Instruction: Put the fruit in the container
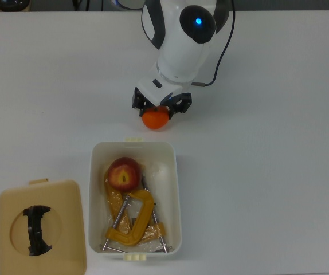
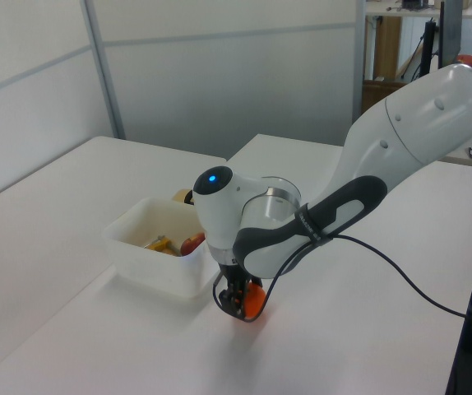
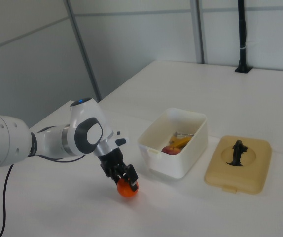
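1. While the white counter (image 1: 279, 172) carries everything in the scene, the largest thing over it is the white Panda arm (image 2: 400, 140), which bends down from the left view's right and ends in the gripper (image 1: 162, 106) just beyond the container's short end.
2. The container (image 1: 178, 195), a cream-white tub with small tan end tabs, stands open near the middle of the counter; in the top view it lies directly below the gripper, close to it but apart.
3. The flat tan lid (image 1: 67, 229) with its black handle (image 1: 36, 230) lies on the counter beside the tub, at the top view's lower left, not touching it.
4. Yellow clamps (image 1: 133, 220) with metal screws fill the lower half of the tub in the top view.
5. The red apple (image 1: 124, 173), with a yellow patch, sits inside the tub at the end nearer the gripper, against the clamps.
6. The orange fruit (image 1: 155, 119) sits outside the tub, just beyond its tabbed end, low at the counter.
7. The dark fingers (image 1: 142, 104) reach down on either side of the orange fruit and look clenched against it in the top and right views.
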Robot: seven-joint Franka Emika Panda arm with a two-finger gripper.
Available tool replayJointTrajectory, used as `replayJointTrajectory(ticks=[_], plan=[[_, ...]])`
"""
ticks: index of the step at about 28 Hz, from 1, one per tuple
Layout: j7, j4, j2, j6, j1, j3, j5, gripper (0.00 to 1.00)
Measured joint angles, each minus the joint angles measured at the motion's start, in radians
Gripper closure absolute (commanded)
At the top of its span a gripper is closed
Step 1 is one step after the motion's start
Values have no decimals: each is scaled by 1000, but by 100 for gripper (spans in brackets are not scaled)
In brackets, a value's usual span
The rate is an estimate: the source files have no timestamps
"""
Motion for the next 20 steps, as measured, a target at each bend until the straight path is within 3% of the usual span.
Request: replayJointTrajectory(ticks=[13, 20], plan=[[11, 161, -47, 0, -57, -6, 76, 100], [12, 234, -47, 0, -82, -12, 148, 100]])
